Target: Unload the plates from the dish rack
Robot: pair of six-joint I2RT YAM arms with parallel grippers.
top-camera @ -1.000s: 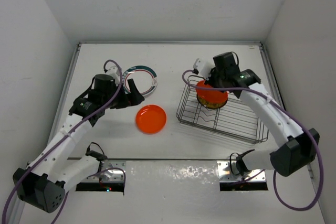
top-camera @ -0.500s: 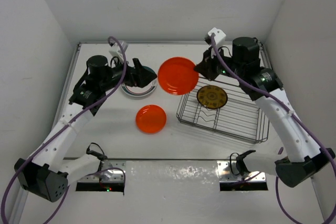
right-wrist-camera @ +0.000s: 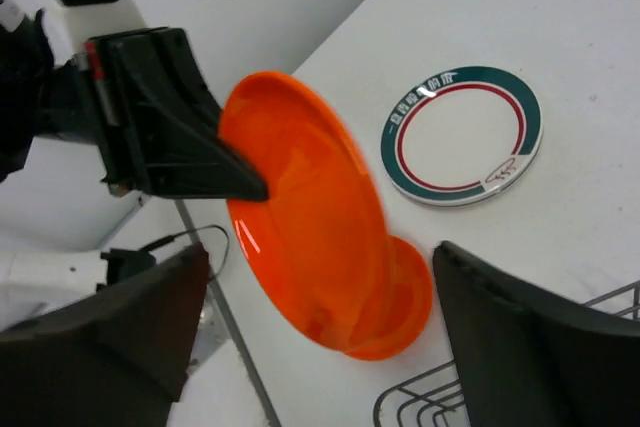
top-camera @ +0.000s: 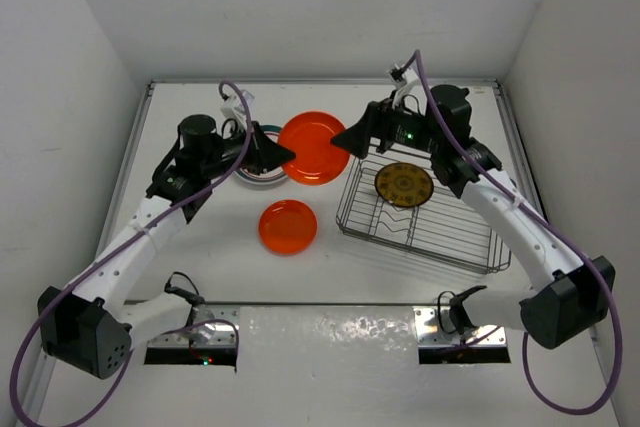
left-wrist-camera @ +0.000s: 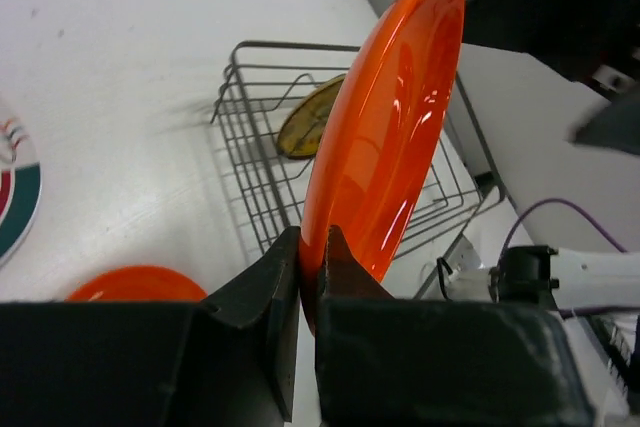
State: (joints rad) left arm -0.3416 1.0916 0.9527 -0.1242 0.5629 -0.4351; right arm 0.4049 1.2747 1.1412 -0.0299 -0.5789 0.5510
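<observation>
Now the big orange plate (top-camera: 314, 147) hangs tilted on edge above the desk's far middle. The left gripper (left-wrist-camera: 312, 252) pinches its rim, fingers pressed tight on it. At the opposite rim the right gripper (top-camera: 352, 137) shows fingers spread wide. The amber plate (top-camera: 404, 185) stands in the rack (top-camera: 455, 237) on the desk's right side, while a small orange plate (top-camera: 288, 226) and a green-rimmed plate (right-wrist-camera: 462, 135) lie flat on the left half.

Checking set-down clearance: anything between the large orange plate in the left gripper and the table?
The open right gripper straddles the large orange plate's right rim. On the table near it lie a green-rimmed white plate and a small orange plate; bare table shows around them.
</observation>
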